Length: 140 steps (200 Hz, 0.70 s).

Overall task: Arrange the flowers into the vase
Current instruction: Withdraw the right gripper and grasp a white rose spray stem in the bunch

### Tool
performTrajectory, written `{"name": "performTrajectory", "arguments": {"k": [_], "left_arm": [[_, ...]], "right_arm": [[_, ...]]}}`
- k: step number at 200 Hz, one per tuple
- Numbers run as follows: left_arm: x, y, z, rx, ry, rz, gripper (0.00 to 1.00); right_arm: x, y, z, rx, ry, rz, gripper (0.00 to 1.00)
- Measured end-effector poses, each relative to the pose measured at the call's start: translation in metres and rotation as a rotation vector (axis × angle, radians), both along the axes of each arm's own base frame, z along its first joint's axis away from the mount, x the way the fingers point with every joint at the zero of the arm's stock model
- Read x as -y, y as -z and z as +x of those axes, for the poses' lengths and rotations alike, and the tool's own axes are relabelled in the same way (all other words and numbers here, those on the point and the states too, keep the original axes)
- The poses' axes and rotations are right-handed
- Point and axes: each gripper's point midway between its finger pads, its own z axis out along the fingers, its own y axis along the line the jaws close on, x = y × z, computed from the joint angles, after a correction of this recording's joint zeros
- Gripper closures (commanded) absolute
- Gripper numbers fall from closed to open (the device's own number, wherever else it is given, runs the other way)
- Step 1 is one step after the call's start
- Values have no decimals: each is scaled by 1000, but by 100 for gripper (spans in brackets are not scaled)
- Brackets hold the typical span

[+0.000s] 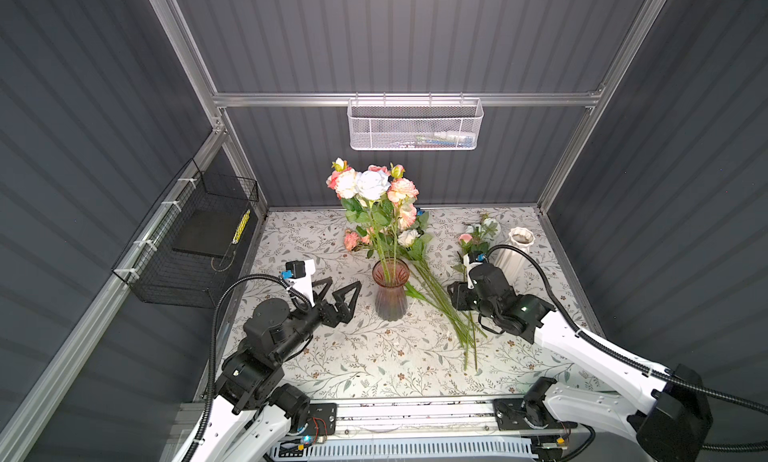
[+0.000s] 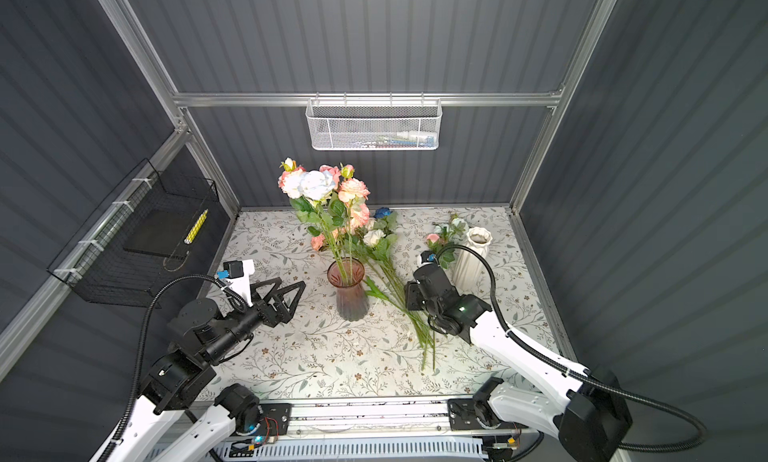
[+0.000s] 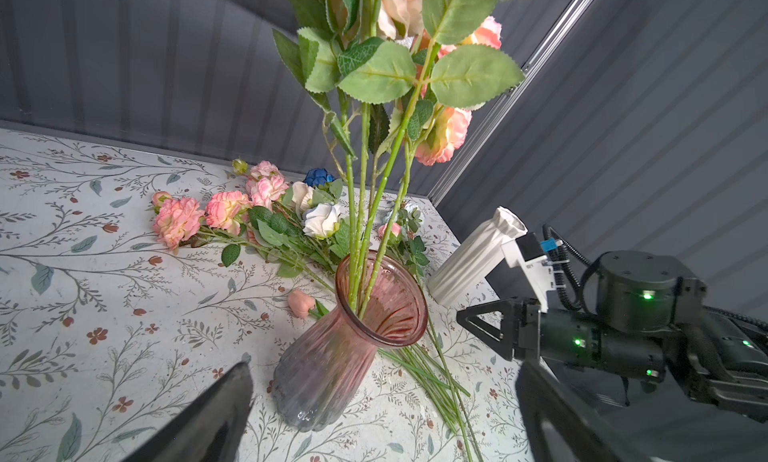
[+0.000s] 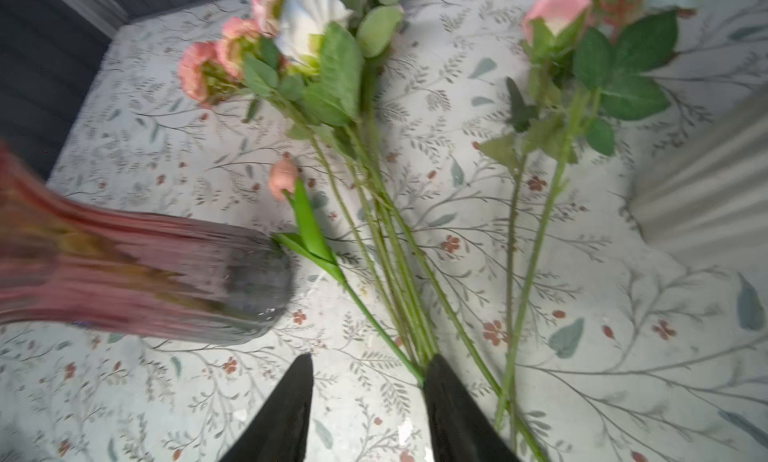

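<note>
Though its wrist view is blurred, the right gripper (image 4: 372, 359) is seen parted beside loose flowers (image 4: 336, 73); the left gripper (image 1: 345, 281) is spread wide.

2 vases: pink glass vase (image 1: 390, 291), white ribbed vase (image 1: 521, 235). 2 wall baskets: white mesh basket (image 1: 395, 127), black wire basket (image 1: 166, 281). 2 robot arms: left arm (image 1: 266, 335), right arm (image 1: 602, 368). Flowers: approx. 4 stems in pink vase (image 3: 361, 190); loose stems (image 1: 440, 302) on table overlap, exact no. unclear, incl. 1 dark blue head (image 2: 382, 212), 1 tulip bud (image 4: 284, 179).
</note>
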Motion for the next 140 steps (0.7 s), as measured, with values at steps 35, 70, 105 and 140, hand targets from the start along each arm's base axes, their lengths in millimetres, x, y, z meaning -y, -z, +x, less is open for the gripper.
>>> {"name": "performTrajectory", "arguments": {"k": [35,70,105,140], "left_arm": [[-1,-1,-1,6,0,-4,0],[-1,5,-1,-3,0,1,0],[-1,9,-1,-12,0,2,0],[-1,9,-1,-12,-1,0,0]], "right_arm": [[32,37,10,-86,144,-53,59],[46,73,3,-186,201,-82,63],[48,95,-5,-252,214,-88,70],[45,103,-5,-273,215,-79,75]]}}
